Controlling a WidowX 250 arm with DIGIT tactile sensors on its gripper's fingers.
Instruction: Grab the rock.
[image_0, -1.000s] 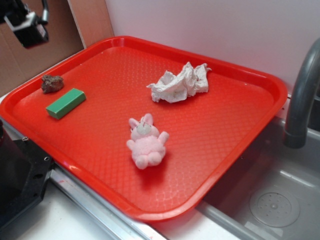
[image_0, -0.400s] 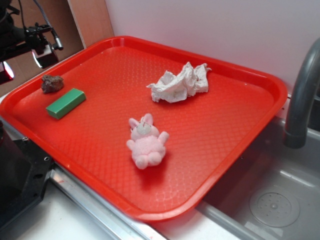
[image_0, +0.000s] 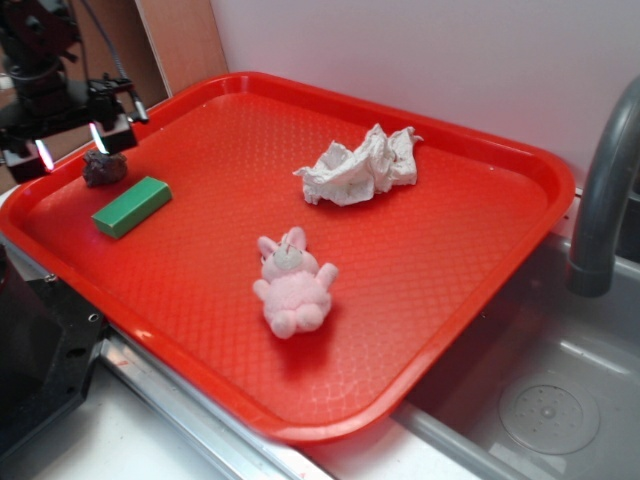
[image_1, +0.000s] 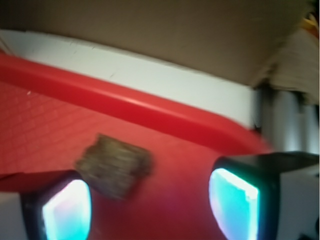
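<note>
rock (image_0: 104, 168): small, lumpy, brown-grey. it sits on the red tray (image_0: 420, 270) in the far left corner, close to the rim. in the wrist view the rock (image_1: 114, 165) is blurry.
long side of rock: in the wrist view it runs from the upper left to the lower right, a bit tilted next to the tray's rim. in the exterior view it looks too round and dark to tell.
hand (image_0: 72, 146): spread wide open, holding nothing. it hangs just above the rock, a bit to the left. in the wrist view the hand (image_1: 150, 202) has the rock close to the left finger (image_1: 59, 209) and well apart from the right finger (image_1: 240, 195). i cannot tell if that finger touches the rock.
green block (image_0: 132, 206): long box shape, lying flat just in front of the rock, near but not touching. its long side points from front left to back right.
white paper wad (image_0: 358, 166): wrinkly, near the back of the tray, well apart from the rock.
pink bunny toy (image_0: 292, 283): soft, lying on its back in the middle front of the tray, well apart from the rock.
in the way: only the green block is close to the rock, on its front side.
grey pipe (image_0: 605, 190): stands at the right, off the tray, over a grey sink (image_0: 560, 400).
</note>
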